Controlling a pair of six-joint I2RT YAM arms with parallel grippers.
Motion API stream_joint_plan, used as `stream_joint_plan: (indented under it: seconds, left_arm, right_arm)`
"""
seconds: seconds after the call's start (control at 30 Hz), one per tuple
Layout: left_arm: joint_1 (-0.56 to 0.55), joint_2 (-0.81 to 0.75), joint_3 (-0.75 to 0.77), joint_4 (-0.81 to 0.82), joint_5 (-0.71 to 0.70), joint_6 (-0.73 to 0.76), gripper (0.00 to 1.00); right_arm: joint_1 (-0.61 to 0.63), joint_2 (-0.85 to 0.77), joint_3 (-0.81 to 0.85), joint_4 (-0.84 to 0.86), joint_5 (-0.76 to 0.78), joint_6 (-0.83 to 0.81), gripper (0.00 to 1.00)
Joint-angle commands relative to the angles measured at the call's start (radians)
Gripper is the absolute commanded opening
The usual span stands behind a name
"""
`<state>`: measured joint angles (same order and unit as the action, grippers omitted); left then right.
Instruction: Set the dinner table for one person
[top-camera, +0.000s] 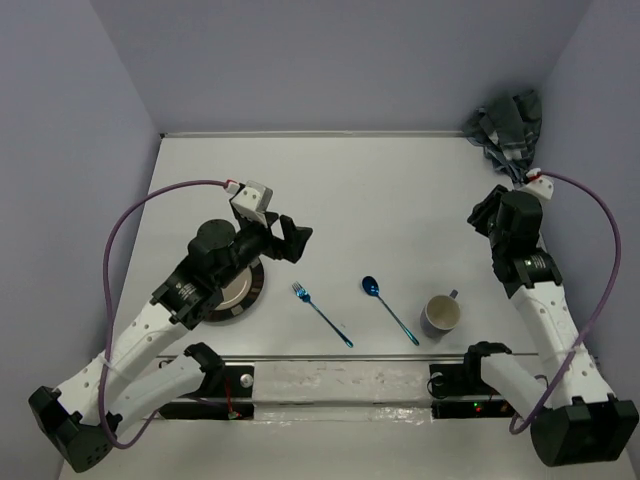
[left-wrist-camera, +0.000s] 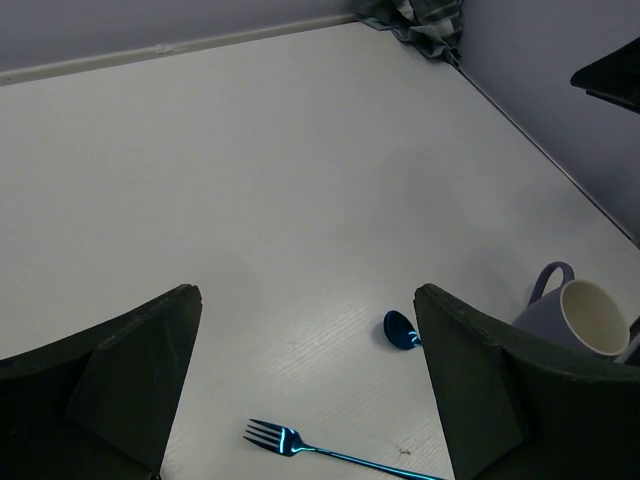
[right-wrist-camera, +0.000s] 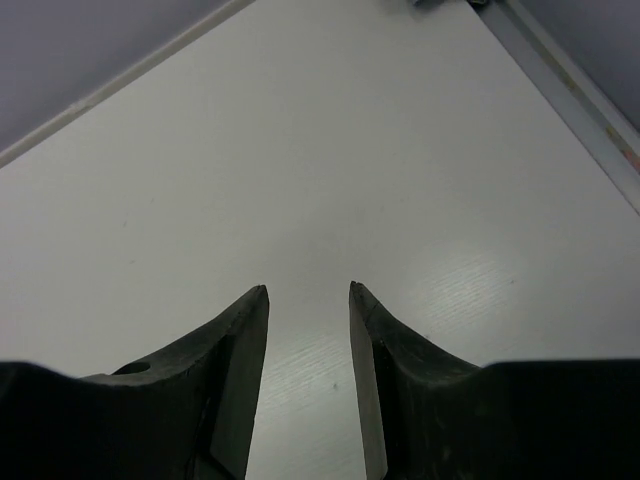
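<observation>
The dinner table (top-camera: 400, 200) is a large white tabletop. A dark-rimmed plate (top-camera: 243, 287) lies at the near left, partly hidden under my left arm. A blue fork (top-camera: 320, 312) and a blue spoon (top-camera: 388, 305) lie side by side near the front middle. A pale mug (top-camera: 441, 314) stands to the right of the spoon. My left gripper (top-camera: 290, 240) is wide open and empty, just beyond the plate; its view shows the fork (left-wrist-camera: 290, 442), the spoon bowl (left-wrist-camera: 400, 328) and the mug (left-wrist-camera: 585, 315). My right gripper (top-camera: 478, 215) is open and empty over bare table at the right, as its wrist view (right-wrist-camera: 308, 290) shows.
A crumpled grey striped cloth (top-camera: 510, 125) lies in the far right corner, also seen in the left wrist view (left-wrist-camera: 415, 18). Lilac walls close the table at the back and both sides. A metal rail (top-camera: 330, 355) runs along the near edge.
</observation>
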<state>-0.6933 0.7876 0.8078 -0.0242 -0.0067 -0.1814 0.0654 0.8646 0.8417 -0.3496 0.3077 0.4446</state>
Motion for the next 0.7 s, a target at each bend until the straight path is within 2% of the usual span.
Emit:
stream_joint_plan:
  seconds: [0.0,0.17,0.33,0.37,0.5,0.63,0.67]
  left_arm:
    - [0.009,-0.004,-0.010,0.061,0.076,0.014,0.99]
    - [0.014,-0.031,-0.018,0.061,0.051,0.020,0.99]
    - [0.015,-0.044,-0.024,0.063,0.051,0.026,0.99]
    - [0.015,-0.045,-0.024,0.063,0.050,0.023,0.99]
    - [0.015,-0.047,-0.027,0.063,0.034,0.023,0.99]
    - [0.017,-0.036,-0.028,0.063,0.028,0.029,0.99]
    - [0.017,-0.034,-0.027,0.063,0.027,0.031,0.99]
  right_arm:
    - [-0.015,0.126,0.058,0.200,0.172,-0.001,0.44]
    - [-0.087,0.391,0.154,0.333,0.222,-0.029,0.45]
    - [-0.235,0.640,0.333,0.386,0.119,-0.050,0.46]
    - [-0.255,0.734,0.364,0.383,0.098,-0.053,0.47]
    - [-0.320,0.914,0.474,0.420,-0.007,-0.058,0.48]
    - [-0.341,1.072,0.606,0.426,-0.045,-0.089,0.55]
    - [-0.351,1.096,0.641,0.428,-0.042,-0.077,0.59]
